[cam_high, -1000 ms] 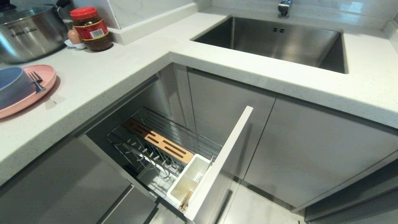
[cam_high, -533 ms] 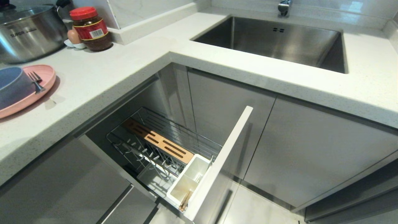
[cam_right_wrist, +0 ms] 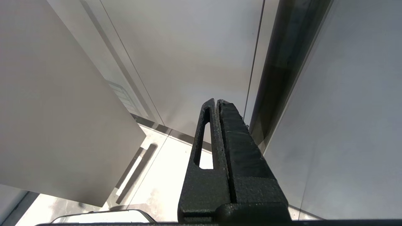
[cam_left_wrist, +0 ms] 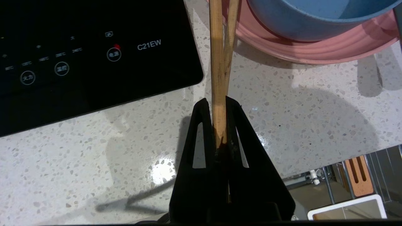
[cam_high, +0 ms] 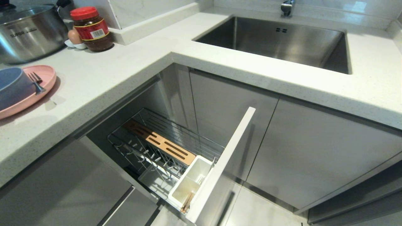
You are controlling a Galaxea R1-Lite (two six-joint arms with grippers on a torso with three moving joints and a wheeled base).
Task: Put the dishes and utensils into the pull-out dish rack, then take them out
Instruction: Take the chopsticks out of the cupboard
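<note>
Wooden chopsticks (cam_left_wrist: 219, 62) are pinched between the black fingers of the left gripper (cam_left_wrist: 219, 103), with their long axis running straight out from the fingertips toward the pink plate (cam_left_wrist: 314, 50) on the countertop (cam_left_wrist: 125, 135). This plate carries the blue bowl (cam_left_wrist: 314, 15) and a fork (cam_high: 36, 82). Below the counter edge, the pull-out dish rack (cam_high: 163, 147) stands open, and its white cup (cam_high: 191, 182) holds wooden sticks (cam_high: 187, 202). The right gripper (cam_right_wrist: 217, 105) hangs low beside the cabinet doors (cam_right_wrist: 188, 56), fingers pressed together, holding nothing.

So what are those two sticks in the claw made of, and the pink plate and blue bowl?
The two slim tan sticks look like bare wood or bamboo: lengthwise grain, no shine. The flat round pink plate and the deep pale-blue bowl look like matte plastic or a similar composite, smooth and dull.
</note>
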